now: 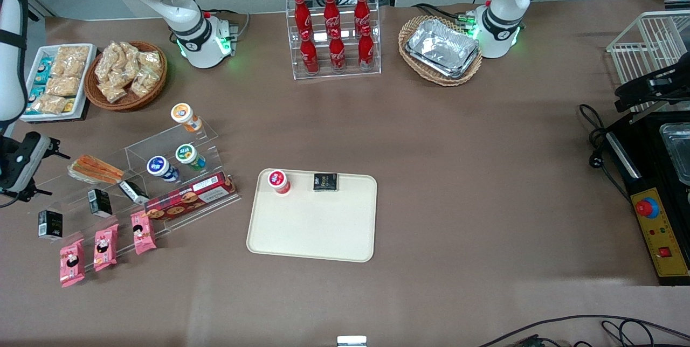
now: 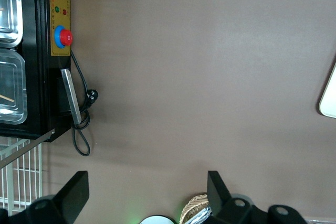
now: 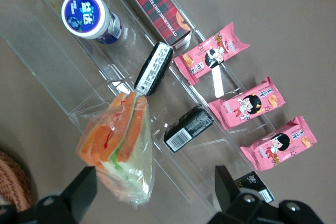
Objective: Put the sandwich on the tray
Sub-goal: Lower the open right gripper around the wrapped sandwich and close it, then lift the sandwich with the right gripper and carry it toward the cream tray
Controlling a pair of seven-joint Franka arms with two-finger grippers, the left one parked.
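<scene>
- The gripper (image 3: 152, 195) is held above the sandwich (image 3: 119, 145), with its fingers (image 3: 79, 190) spread wide and nothing between them; no contact with the wrapper is seen.
- The sandwich is seen lying on the clear acrylic display stand (image 1: 135, 185), at the stand's end nearest the working arm, just beside a small black packet (image 3: 188, 128).
- It is judged light and soft: crinkly clear film over layered filling, likely slippery and easily crushed.
- A gentle hold across the thick middle of the wedge is suggested, the loose film at the ends being avoided.
- The tray (image 1: 312, 228) lies well apart from the stand, toward the table's middle, already bearing a red-lidded cup (image 1: 278, 181) and a dark packet (image 1: 325, 181).
</scene>
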